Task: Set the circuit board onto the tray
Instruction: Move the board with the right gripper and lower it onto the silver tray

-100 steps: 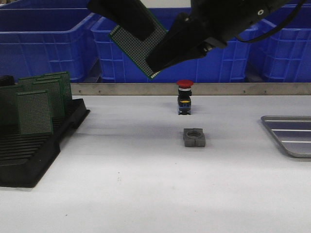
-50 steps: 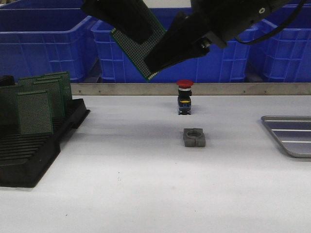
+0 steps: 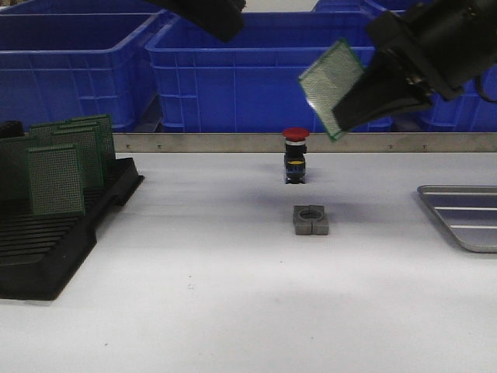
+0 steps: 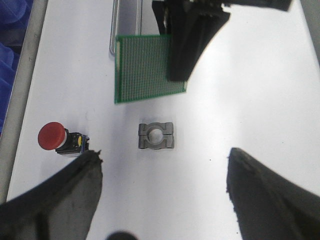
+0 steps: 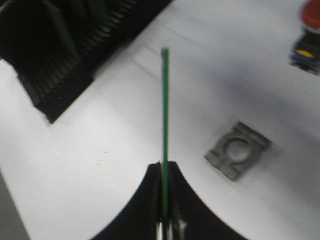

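Pinched between the right gripper (image 3: 351, 105) jaws, the circuit board (image 3: 332, 87) hangs tilted above the table, over the red-capped push button (image 3: 295, 155) and the grey clamp block (image 3: 311, 220); the tray (image 3: 464, 217) lies at the table's right edge, apart from the board.

From the left wrist, the left gripper (image 4: 162, 175) has its jaws spread wide with nothing between them, looking down on the board, button and block.

From the right wrist, the board shows edge-on, clamped at the fingertips, with the black slotted rack (image 5: 65, 55) beyond.
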